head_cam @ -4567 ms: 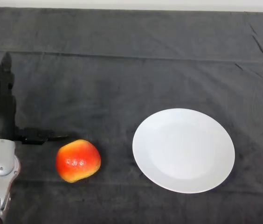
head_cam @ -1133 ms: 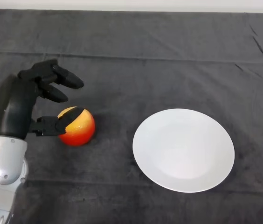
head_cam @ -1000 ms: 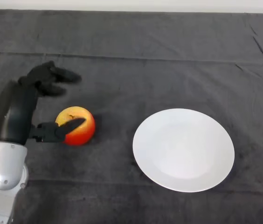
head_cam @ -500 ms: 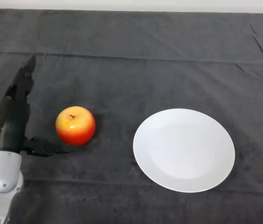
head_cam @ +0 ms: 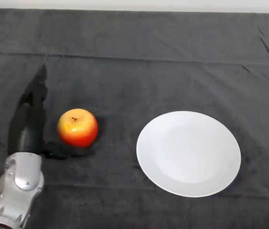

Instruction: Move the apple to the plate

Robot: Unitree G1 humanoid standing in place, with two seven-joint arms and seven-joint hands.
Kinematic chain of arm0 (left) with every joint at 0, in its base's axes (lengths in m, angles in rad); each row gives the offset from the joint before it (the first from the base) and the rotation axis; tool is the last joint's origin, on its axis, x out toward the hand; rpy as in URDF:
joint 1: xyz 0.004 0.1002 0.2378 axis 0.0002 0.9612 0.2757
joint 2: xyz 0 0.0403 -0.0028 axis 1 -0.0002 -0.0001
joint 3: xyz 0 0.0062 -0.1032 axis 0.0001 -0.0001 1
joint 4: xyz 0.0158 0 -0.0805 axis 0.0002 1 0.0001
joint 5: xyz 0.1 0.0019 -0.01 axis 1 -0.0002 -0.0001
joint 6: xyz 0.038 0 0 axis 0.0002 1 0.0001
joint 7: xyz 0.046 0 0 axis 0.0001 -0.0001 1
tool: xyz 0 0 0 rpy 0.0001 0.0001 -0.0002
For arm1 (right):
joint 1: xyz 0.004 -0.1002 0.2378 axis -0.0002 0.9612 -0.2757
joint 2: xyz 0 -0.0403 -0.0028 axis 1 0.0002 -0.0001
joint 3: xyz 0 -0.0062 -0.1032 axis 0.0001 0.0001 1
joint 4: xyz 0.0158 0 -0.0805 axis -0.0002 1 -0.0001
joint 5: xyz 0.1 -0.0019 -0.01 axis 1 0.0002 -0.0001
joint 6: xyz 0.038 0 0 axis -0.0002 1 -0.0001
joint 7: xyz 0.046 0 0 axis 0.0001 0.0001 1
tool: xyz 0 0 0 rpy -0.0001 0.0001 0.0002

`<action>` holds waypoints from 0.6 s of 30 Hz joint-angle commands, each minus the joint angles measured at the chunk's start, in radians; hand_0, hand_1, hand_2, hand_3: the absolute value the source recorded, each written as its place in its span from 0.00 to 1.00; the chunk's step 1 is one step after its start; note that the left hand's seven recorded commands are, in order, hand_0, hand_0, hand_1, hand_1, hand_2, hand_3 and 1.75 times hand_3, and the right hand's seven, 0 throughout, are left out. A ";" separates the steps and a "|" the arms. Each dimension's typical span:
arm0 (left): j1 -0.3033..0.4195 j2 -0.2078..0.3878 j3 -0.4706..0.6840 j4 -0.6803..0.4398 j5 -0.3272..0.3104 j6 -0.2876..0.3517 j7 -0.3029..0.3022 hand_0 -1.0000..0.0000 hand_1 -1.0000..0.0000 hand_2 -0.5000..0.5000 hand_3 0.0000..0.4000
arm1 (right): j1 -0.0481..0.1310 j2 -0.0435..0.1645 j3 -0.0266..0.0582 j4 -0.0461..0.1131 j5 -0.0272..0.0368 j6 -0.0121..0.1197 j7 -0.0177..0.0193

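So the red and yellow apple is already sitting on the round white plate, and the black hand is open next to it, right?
Not quite. The head view shows the red and yellow apple on the dark cloth, left of the round white plate and apart from it; the plate holds nothing. The rest is right: the black hand is open beside the apple.

One apple is sitting on the dark cloth. One white plate is lying on the same cloth. One robot hand is showing in the head view. No further item types are appearing.
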 commanded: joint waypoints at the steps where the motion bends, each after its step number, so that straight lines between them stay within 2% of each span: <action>1: -0.036 -0.005 -0.018 0.049 0.007 -0.025 0.016 1.00 1.00 0.50 0.00 | 0.010 -0.017 -0.0149 -0.009 0.0118 0.001 -0.0058; 17: -0.093 -0.018 -0.093 0.189 -0.035 -0.077 -0.003 1.00 1.00 0.50 0.00 | 0.009 -0.020 -0.0152 -0.003 0.0118 0.001 -0.0026; 18: -0.095 -0.017 -0.095 0.194 -0.037 -0.078 -0.003 0.91 1.00 0.45 0.09 | 0.008 -0.020 -0.0153 -0.003 0.0118 0.001 -0.0025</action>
